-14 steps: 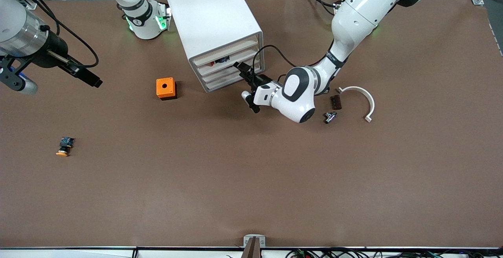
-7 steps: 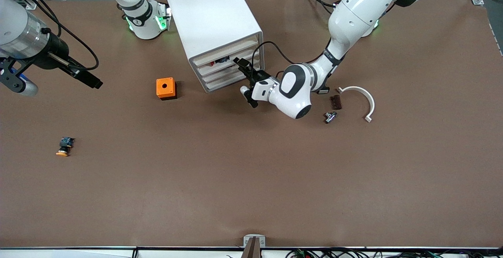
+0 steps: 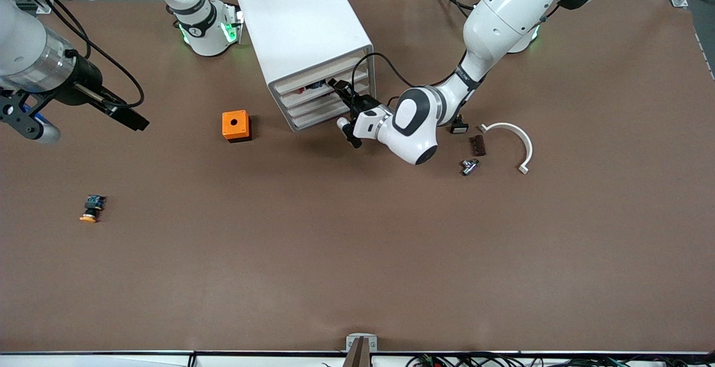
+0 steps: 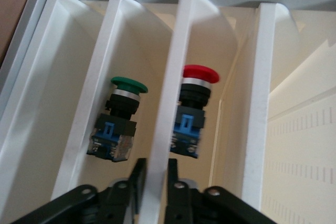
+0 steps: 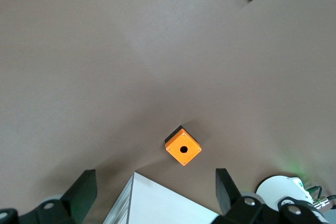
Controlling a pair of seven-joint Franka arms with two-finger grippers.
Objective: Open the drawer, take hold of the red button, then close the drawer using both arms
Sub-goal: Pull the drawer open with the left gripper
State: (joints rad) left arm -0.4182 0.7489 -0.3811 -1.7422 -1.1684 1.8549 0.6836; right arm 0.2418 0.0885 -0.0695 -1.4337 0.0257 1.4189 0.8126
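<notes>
A white cabinet (image 3: 304, 37) is set near the table's edge along the robots' bases, with its four drawer fronts turned toward the left arm's end and the front camera. The left gripper (image 3: 342, 94) is placed at those fronts, at the drawer (image 3: 327, 89) that is second from the top. In the left wrist view its fingers (image 4: 137, 179) are seen drawn close together with one white front lip (image 4: 167, 114) of the drawer between them, so the gap is barely wider than the lip; whether the lip is actually pinched cannot be told. The button (image 4: 193, 109) with the red cap is seen lying inside that drawer, just past the fingertips, and a green-capped button (image 4: 119, 117) is seen lying in the neighbouring drawer. In the front view the red cap (image 3: 302, 89) is only just visible in the drawer's opening. The right gripper (image 3: 131, 117) is held over the table near the edge at the right arm's end, where that arm waits; its fingers (image 5: 83, 192) are spread wide and nothing is held between them. An orange cube (image 3: 235, 125) with a round hole is seen beside the cabinet toward the right arm's end, and an orange-capped button (image 3: 91, 208) nearer the front camera. A white curved piece (image 3: 528, 142) is seen toward the left arm's end.
</notes>
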